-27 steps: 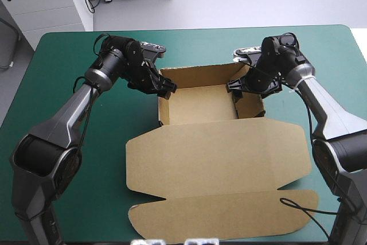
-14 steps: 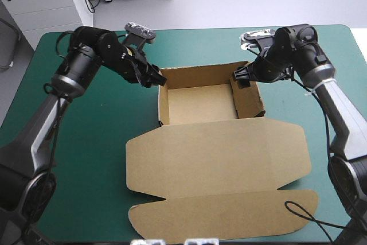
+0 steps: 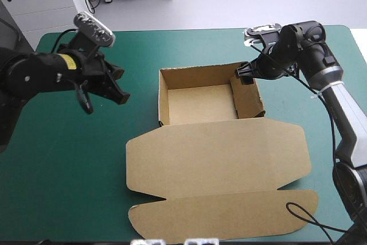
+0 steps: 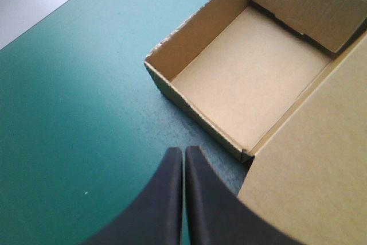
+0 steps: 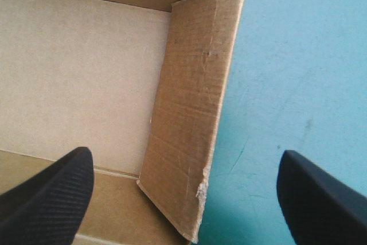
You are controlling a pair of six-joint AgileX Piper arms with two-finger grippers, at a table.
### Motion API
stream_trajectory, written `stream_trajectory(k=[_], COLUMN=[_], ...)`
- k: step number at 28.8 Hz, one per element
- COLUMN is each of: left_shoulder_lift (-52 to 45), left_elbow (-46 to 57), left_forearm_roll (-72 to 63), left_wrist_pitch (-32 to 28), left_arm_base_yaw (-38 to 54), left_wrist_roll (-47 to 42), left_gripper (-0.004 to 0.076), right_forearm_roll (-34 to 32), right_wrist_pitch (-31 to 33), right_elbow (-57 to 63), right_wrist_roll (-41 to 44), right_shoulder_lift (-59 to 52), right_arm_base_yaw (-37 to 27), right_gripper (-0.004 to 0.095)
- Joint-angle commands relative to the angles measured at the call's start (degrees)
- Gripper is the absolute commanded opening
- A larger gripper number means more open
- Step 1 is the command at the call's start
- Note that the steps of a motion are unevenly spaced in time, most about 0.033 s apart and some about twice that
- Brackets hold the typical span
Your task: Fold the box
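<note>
Teal-green counter [image 3: 69,159] bears the brown box [image 3: 218,159]; right hand [image 3: 243,76], spread apart, straddles its right wall, likely to steady it; left hand [image 4: 183,150], pressed together, hovers well clear of its left wall.

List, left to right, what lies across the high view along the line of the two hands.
Left hand → teal-green cover → box's left wall → tray floor → right hand

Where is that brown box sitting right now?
In the high view the box sits in the middle of the table, tray toward the far edge, lid flat toward the near edge; the right arm's open jaws are over its right wall.
</note>
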Motion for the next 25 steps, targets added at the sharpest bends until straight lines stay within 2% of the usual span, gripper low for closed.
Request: stream_trajectory(k=[1, 8, 14, 22, 25], left_shoulder_lift=[-6.83, -18.21, -25.86, -32.00, -33.34], left_elbow=[3.68, 19.75, 35.08, 50.22, 54.36], left_forearm_roll=[1.85, 8.95, 8.95, 8.73, 8.73], left_wrist_pitch=[2.09, 2.09, 0.42, -3.22, -4.24], left_arm_base_yaw=[-0.11, -0.11, -0.11, -0.11, -0.11], left_wrist_roll=[0.01, -3.34, -4.58, -7.54, -7.54], left_gripper=[-0.0008, -0.0008, -0.0008, -0.0008, -0.0008], right_forearm_roll=[-0.37, -0.37, -1.09, -1.62, -1.62], right_wrist_pitch=[0.10, 0.10, 0.10, 0.10, 0.10], right_elbow=[-1.69, -1.69, -1.69, -1.69, -1.69], right_wrist_roll=[-0.45, -0.45, -0.45, -0.22, 0.02], right_shoulder_lift=[-2.83, -2.83, -1.15, 4.70, 8.19], right_arm_base_yaw=[0.08, 0.08, 0.08, 0.08, 0.08], right_gripper=[0.0778, 0.0765, 0.0765, 0.0756, 0.0710])
